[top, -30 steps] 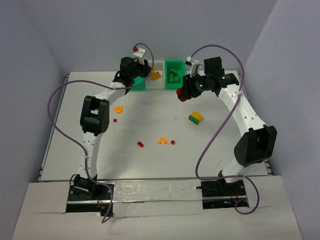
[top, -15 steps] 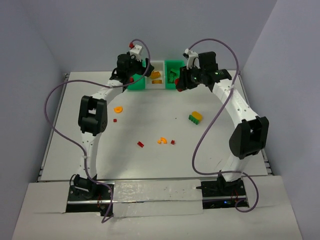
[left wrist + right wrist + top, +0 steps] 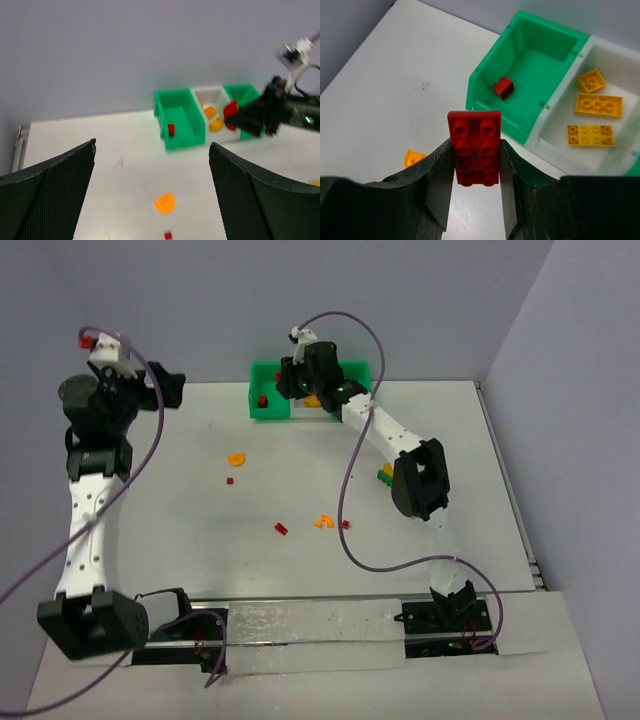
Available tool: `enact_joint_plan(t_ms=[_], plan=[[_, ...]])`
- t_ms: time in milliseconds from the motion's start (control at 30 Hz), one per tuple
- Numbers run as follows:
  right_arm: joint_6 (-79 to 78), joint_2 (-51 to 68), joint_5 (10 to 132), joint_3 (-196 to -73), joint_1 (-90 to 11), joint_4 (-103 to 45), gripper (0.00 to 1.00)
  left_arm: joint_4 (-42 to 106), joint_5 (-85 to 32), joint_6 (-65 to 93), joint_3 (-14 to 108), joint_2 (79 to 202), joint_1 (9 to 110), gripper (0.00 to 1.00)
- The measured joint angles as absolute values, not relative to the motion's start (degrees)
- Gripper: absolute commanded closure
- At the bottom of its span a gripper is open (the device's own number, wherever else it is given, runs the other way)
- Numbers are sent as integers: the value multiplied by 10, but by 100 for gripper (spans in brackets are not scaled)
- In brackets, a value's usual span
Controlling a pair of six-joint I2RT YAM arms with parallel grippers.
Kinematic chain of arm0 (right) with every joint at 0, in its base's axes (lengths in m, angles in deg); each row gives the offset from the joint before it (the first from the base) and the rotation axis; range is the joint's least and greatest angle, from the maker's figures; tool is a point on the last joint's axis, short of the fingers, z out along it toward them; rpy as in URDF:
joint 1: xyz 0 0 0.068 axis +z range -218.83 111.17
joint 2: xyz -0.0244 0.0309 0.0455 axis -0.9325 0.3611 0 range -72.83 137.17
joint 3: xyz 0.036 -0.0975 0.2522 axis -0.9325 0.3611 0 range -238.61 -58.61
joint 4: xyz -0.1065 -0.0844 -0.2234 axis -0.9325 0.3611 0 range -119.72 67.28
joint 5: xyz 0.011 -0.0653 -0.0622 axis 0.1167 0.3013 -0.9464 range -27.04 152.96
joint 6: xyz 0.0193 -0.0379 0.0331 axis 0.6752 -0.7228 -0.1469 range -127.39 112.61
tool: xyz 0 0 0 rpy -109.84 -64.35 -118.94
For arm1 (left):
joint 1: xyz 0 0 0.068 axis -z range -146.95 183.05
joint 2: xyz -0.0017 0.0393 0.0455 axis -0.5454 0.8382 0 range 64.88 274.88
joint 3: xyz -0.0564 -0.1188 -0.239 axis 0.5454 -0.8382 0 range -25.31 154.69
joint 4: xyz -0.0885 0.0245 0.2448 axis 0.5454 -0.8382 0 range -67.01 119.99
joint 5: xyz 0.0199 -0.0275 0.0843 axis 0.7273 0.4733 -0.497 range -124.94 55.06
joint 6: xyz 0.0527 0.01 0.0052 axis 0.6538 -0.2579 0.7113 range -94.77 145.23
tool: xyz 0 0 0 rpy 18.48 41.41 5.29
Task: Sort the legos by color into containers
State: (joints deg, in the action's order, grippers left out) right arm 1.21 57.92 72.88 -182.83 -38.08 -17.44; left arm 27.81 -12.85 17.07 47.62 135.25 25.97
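The red brick point(image 3: 474, 145) is pinched flat between the fingers of the right claw point(image 3: 475, 156). It hangs close to the near corner of the left green bin point(image 3: 507, 120); I can't tell whether it is over the rim yet. A small red brick point(image 3: 503, 87) already lies on that bin's floor. Next door, the white bin point(image 3: 625, 142) holds three yellow bricks point(image 3: 598, 104), and the right green bin point(image 3: 352, 368) sits beyond it.

A second ago the left claw point(image 3: 152, 150) was down at the white bin and mostly closed. Now it is spread wide with nothing between the fingers, and its arm has swung far out to the left, well clear of the bins. In the same second the right claw crossed from the right green bin to the left one, carrying its red piece with it.

My reading is that the left claw has just dropped the small red one, so red goes in the left green bin and the right claw's piece is next. A release over the bin looks like the only move left for it.

There is still work on the table point(image 3: 450, 440): an orange curve point(image 3: 236, 458), a red piece point(image 3: 281, 528), an orange arch point(image 3: 324, 522) and a green-and-yellow pair point(image 3: 384, 476) half hidden by the right arm.
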Motion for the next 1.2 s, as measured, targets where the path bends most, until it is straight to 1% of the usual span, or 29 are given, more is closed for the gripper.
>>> enact_joint_plan(t_ms=[100, 167, 200, 233, 267, 433, 600, 633, 733, 800, 833, 900, 933, 1000, 1067, 1133, 1200], plan=[[38, 627, 702, -1841, -372, -215, 100, 232, -126, 182, 407, 1286, 249, 1], [46, 658, 677, -1853, -368, -237, 99, 204, -125, 183, 377, 1268, 245, 1], [48, 668, 666, -1853, -366, -246, 98, 191, -124, 183, 365, 1263, 242, 1], [49, 675, 659, -1851, -366, -253, 92, 180, -123, 181, 357, 1260, 239, 1], [50, 678, 651, -1842, -366, -264, 91, 174, -121, 179, 348, 1259, 237, 1], [59, 682, 618, -1802, -365, -352, 91, 164, -109, 159, 319, 1259, 232, 1], [82, 739, 611, -1889, -365, -403, 88, 165, -100, 149, 314, 1259, 230, 1], [85, 751, 613, -1906, -365, -416, 87, 165, -100, 149, 314, 1259, 229, 1], [87, 773, 611, -1922, -364, -450, 69, 165, -99, 149, 314, 1259, 228, 1], [86, 785, 607, -1926, -361, -465, 61, 165, -98, 148, 314, 1259, 228, 1], [85, 793, 604, -1931, -360, -473, 54, 166, -97, 147, 314, 1259, 228, 1], [82, 805, 599, -1936, -357, -486, 28, 168, -94, 143, 314, 1259, 228, 1], [81, 809, 596, -1936, -355, -489, 22, 168, -93, 141, 313, 1259, 228, 1], [79, 816, 591, -1936, -353, -501, 12, 169, -91, 138, 313, 1259, 228, 1], [77, 821, 589, -1936, -352, -509, 9, 169, -90, 138, 313, 1259, 228, 1], [76, 822, 589, -1937, -352, -513, 2, 169, -89, 138, 313, 1259, 228, 1], [76, 822, 590, -1937, -352, -518, 0, 170, -88, 138, 313, 1260, 228, 1]])
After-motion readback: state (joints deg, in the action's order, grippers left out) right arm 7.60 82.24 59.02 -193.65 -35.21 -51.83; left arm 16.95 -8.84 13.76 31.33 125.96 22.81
